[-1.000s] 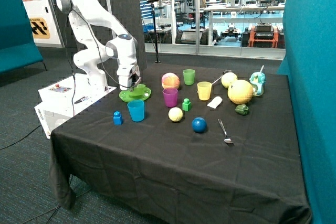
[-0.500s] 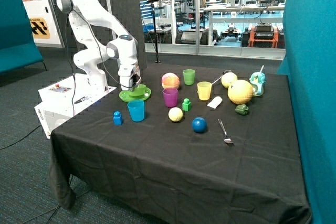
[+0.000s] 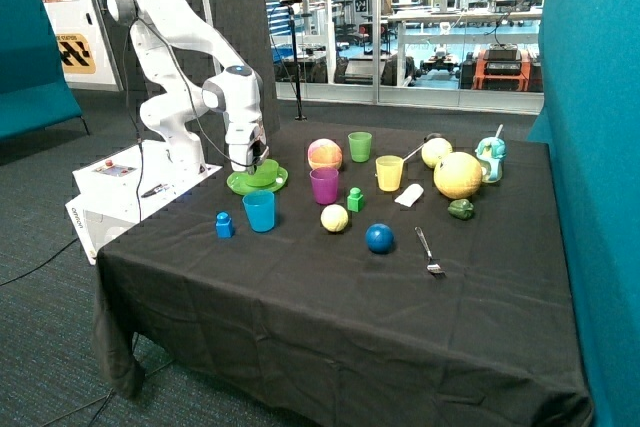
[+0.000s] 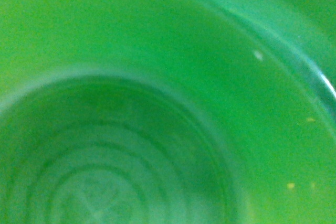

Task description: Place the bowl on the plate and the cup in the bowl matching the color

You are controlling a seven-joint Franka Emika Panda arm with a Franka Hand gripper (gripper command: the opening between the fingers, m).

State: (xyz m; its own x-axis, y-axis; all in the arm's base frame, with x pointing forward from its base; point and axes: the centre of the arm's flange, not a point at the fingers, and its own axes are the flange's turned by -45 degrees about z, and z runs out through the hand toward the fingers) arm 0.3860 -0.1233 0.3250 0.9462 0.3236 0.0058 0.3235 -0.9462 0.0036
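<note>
The lime-green bowl (image 3: 264, 171) rests on the flat green plate (image 3: 279, 182) near the table's back edge, close to the robot base. My gripper (image 3: 251, 161) reaches down into or onto the bowl at the side nearer the base. The wrist view is filled by the bowl's green inside (image 4: 173, 77), with ringed marks on its bottom. The translucent green cup (image 3: 360, 146) stands upright further along the back of the table, beside a pink-orange ball (image 3: 324, 154), apart from the gripper.
A blue cup (image 3: 259, 211) and a blue block (image 3: 224, 224) stand just in front of the plate. Purple cup (image 3: 323, 185), yellow cup (image 3: 388, 173), small green block (image 3: 355, 199), several balls, a fork (image 3: 428, 251) and a large yellow ball (image 3: 458, 175) fill the table's middle and far side.
The arm has shifted only very slightly over the bowl. The bowl stays on the plate and nothing else has moved.
</note>
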